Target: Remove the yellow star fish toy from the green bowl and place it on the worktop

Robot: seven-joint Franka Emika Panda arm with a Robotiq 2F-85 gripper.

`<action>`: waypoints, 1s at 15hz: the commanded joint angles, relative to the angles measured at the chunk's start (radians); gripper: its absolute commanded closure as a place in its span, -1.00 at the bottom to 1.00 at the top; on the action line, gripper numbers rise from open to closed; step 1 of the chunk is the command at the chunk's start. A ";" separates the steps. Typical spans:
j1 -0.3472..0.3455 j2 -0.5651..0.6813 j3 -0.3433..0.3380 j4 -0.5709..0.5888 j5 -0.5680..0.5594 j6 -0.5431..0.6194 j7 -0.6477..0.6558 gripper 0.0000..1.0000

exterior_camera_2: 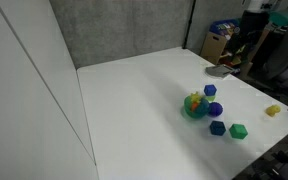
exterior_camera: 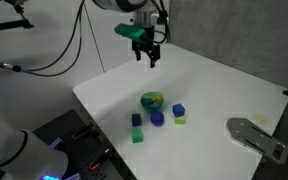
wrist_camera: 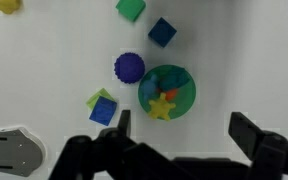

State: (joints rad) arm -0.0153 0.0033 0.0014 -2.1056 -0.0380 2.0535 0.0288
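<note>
Only the wrist view looks straight down into the green bowl (wrist_camera: 187, 78) and shows the yellow star fish toy (wrist_camera: 162, 106) as a true star with short arms; it lies flat on the teal inside, on the side of the bowl nearer the fingers (wrist_camera: 250, 132), with a small orange-red bit (wrist_camera: 170, 95) just beside it; in both exterior views the toy is no more than a yellow patch in the bowl; only an exterior view shows the whole gripper (exterior_camera: 146, 60), raised well above the worktop (exterior_camera: 109, 90) over its far part, while the bowl sits nearer, around the middle

The worktop is plain matte white; the bowl is round and smooth, green outside; left of it in the wrist view sits a knobbly blue ball (wrist_camera: 129, 67); farther off are a green cube (wrist_camera: 131, 9) and a blue cube (wrist_camera: 162, 31), and to the near left a yellow-green cube (wrist_camera: 96, 98) touching another blue block; a grey flat piece (wrist_camera: 9, 150) lies at the left corner

The jaws stand wide apart with nothing between them; the toy lies below, just far of the gap and left of its middle, touching neither finger
</note>
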 commanded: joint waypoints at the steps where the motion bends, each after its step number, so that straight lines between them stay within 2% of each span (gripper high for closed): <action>1: 0.001 0.074 -0.005 0.032 -0.020 0.061 -0.037 -1.00; 7: -0.006 0.216 -0.006 0.097 0.004 0.130 -0.095 -1.00; 15: -0.010 0.461 -0.013 0.315 -0.003 0.108 -0.083 -1.00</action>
State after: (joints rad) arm -0.0220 0.3680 -0.0090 -1.9035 -0.0426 2.1920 -0.0449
